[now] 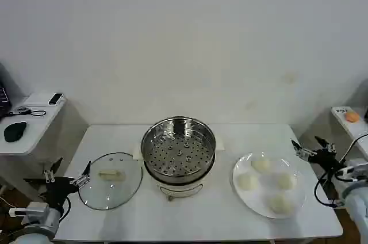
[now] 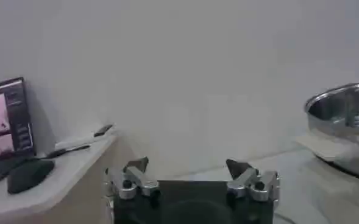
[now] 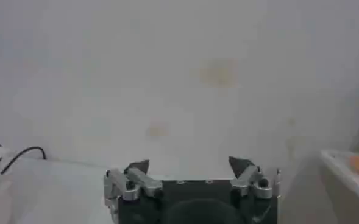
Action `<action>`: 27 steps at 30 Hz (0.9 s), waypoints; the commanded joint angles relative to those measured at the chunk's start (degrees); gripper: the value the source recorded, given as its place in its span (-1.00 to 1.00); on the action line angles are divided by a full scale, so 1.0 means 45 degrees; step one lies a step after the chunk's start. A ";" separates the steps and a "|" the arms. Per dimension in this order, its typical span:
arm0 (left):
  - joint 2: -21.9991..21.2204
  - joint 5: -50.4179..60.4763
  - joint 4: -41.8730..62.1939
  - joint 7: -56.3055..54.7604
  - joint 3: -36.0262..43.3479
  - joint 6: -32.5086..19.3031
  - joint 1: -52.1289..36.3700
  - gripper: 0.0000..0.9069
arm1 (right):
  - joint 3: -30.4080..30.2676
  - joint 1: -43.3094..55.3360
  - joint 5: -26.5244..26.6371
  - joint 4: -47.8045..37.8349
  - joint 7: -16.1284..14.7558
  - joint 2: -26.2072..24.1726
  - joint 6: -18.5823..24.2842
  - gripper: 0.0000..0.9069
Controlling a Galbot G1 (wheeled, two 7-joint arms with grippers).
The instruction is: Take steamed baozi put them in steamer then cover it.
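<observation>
- Left gripper (image 1: 70, 171): black body, two silver metal finger linkages ending in dark pointed tips.
- Left gripper (image 2: 188, 167), wrist view: black housing with rounded recess at centre; bright aluminium finger brackets, each fixed with a dark round screw; tips dark and wedge-shaped.
- Left arm: light grey-white rounded wrist casing behind the black gripper mount.
- Right gripper (image 1: 311, 145): same build, black body, silver linkages, dark tips.
- Right gripper (image 3: 189, 165), wrist view: black housing, aluminium brackets with dark screws, dark wedge tips.
- Right arm: white rounded casing; black cable looped alongside the wrist.
</observation>
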 commanded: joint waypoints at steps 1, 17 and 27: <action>-0.0006 0.0039 -0.0011 0.0020 0.0022 0.0002 -0.0006 1.00 | -0.0106 0.0699 -0.1061 0.0105 -0.0571 -0.0833 -0.0207 1.00; -0.0273 0.0280 -0.0312 0.0275 0.0301 0.0125 -0.0319 1.00 | -0.3281 0.6160 -0.7268 -0.2662 -1.1772 -0.4442 -0.0497 1.00; -0.0469 0.0286 -0.0596 0.0330 0.0305 0.0243 -0.0265 1.00 | -0.8700 1.0906 -0.9341 -0.3580 -1.4184 -0.4208 0.0074 1.00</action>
